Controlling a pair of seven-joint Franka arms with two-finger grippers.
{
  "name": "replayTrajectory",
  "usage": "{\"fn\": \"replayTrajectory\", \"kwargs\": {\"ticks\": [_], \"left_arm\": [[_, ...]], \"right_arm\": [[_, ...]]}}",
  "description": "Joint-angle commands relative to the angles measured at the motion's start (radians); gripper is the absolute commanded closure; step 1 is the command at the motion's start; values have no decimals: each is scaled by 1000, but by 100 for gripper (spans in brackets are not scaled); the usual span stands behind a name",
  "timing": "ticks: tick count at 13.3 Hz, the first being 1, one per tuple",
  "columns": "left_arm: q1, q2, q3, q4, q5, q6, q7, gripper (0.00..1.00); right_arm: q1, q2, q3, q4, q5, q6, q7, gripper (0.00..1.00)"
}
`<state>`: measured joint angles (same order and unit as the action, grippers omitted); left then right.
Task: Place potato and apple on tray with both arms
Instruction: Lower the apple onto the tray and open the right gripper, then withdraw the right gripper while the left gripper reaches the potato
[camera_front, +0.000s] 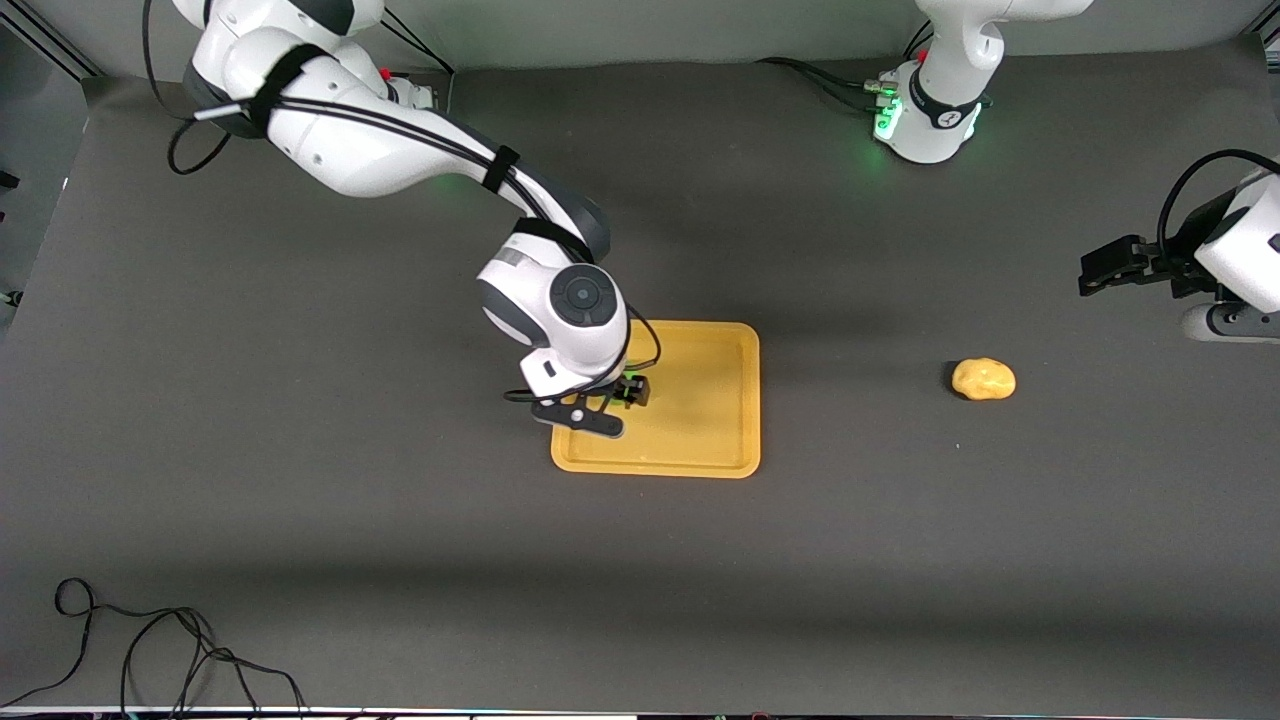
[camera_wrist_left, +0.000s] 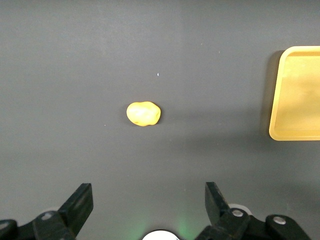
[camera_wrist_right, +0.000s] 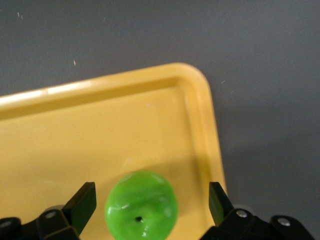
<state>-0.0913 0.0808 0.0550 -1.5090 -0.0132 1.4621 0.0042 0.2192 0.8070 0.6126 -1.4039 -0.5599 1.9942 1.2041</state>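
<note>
The right gripper (camera_wrist_right: 150, 200) is held over the flat yellow-orange plastic tray (camera_front: 715, 440), its fingers spread wide with the glossy round green apple (camera_wrist_right: 141, 211) between them, clear of both and resting on the tray near one rounded corner. The lumpy pale yellow potato (camera_front: 983, 379) lies on bare dark table (camera_front: 300, 520), well apart from the tray toward the left arm's end. The left gripper (camera_wrist_left: 149, 210) waits wide open.
</note>
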Motion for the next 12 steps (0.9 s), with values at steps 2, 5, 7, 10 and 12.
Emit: {"fn": "replayTrajectory", "kwargs": {"ticks": [2,5,7,10,12], "left_arm": [[-13,8,12,-6,-1,9,2,0],[-13,8,12,-31,-1,38,3,0],[-10,1,16,-91,1,95,3,0],[13,-4,16,-187,2,208,11,0],[24,0,16,-250,2,294,37,0]], "right_arm": [[-113,-112,49,-10,110,-61,-132,0],[-181,-214,47,-58,179,-72,-207,0],[-224,-296,38,-98,262,-80,-309,0],[-235,-429,-45,-174,366,-87,-435,0],[-233,-514,-115,-228,440,-92,-530,0]]}}
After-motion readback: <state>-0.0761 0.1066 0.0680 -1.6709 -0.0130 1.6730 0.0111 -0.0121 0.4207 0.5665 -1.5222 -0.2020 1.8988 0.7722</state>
